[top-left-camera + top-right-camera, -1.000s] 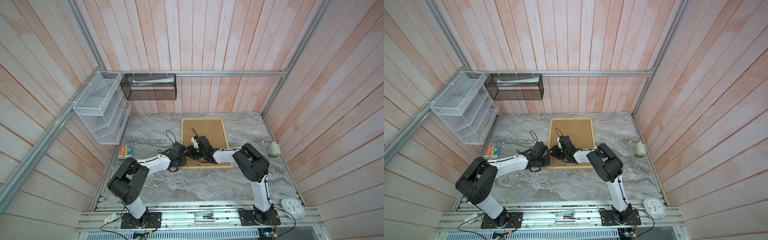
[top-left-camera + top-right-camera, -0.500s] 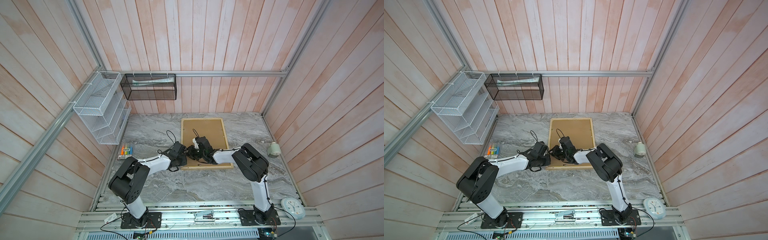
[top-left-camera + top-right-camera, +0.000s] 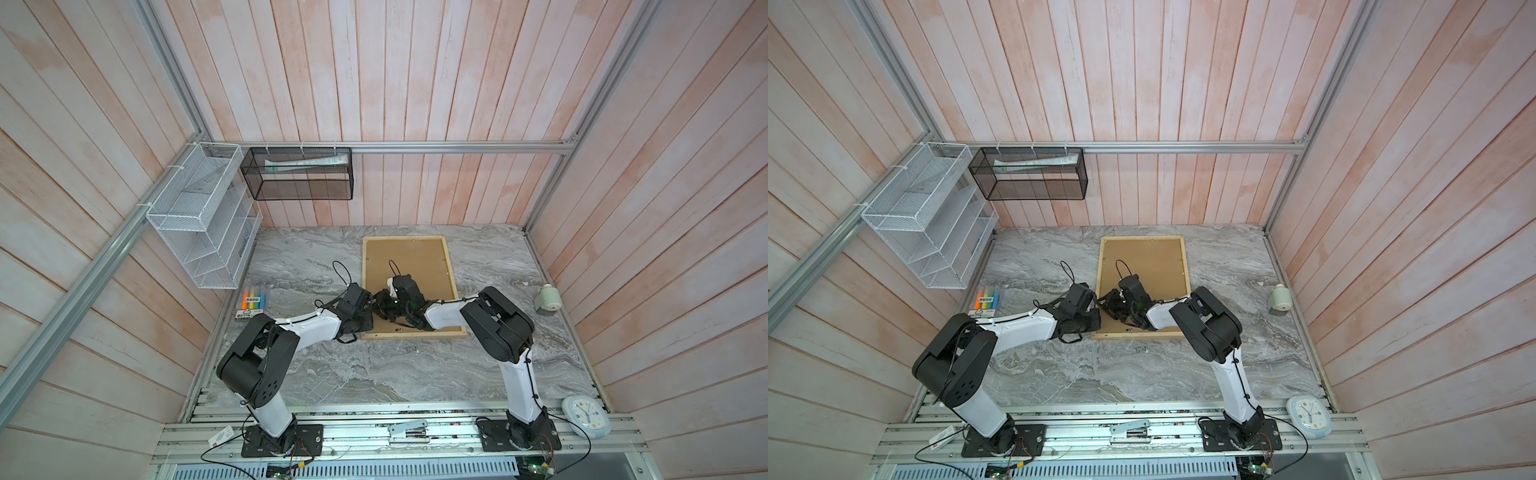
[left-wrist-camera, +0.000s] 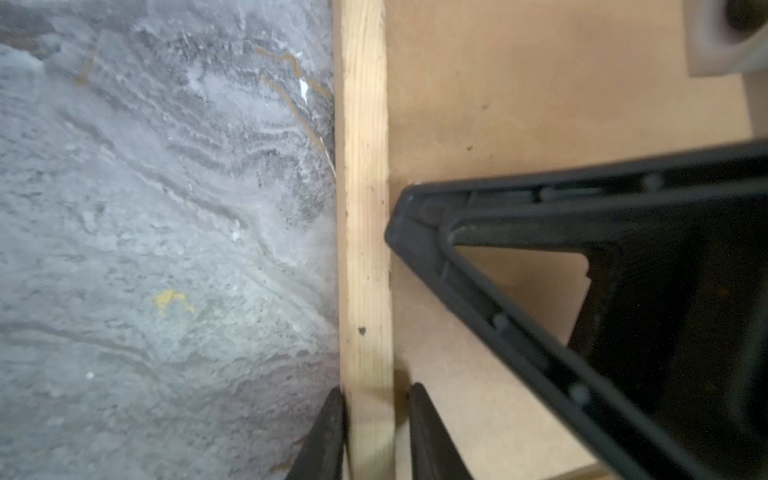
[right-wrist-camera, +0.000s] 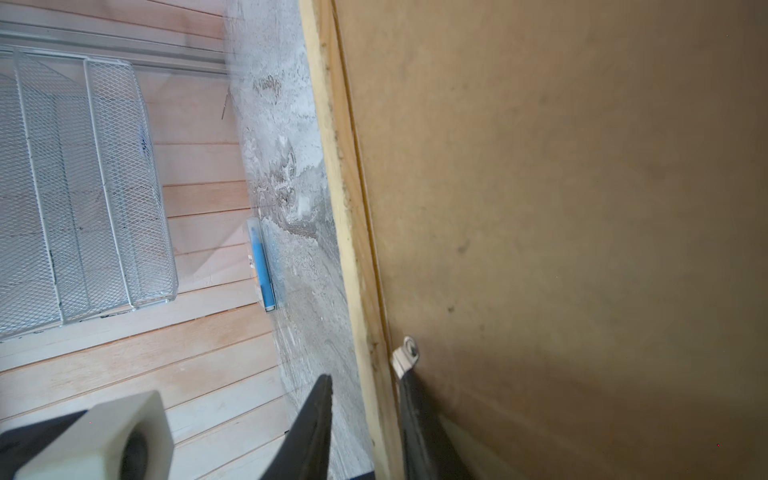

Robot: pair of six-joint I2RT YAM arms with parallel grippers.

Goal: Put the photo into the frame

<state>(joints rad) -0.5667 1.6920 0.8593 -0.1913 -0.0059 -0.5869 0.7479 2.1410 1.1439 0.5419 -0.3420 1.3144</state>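
My left gripper [image 4: 376,392] stands narrow astride one long rail of the rectangular picture frame of thin pale wood strips [image 4: 365,166]. The outer finger touches the rail's table side and the inner finger shows a sliver of gap, so I judge the rail bracketed, not clamped. My right gripper [image 5: 365,380] straddles the same rail just beside it, equally narrow, with clear space at its outer finger. Its inner fingertip meets a small bright metal retaining tab [image 5: 405,355] at the rail's inner edge. Inside the frame lies the flat plain brown backing board [image 4: 540,104], covering the whole opening. The photo is not visible in any view; if loaded, it lies beneath this board, which I cannot confirm. The frame rests flat on the grey veined marble tabletop [image 4: 166,208]. A pack of coloured highlighters [image 3: 253,300] lies well apart from the straddled rail, on its outer side. Hazards, by my judgement: a sideways push on the tab may slide the unclamped frame across the smooth marble. The fingertip may skid off the tab and score the board. The two grippers, nearly touching, may collide. Any lift of the rail may unseat the board and shift whatever lies beneath.
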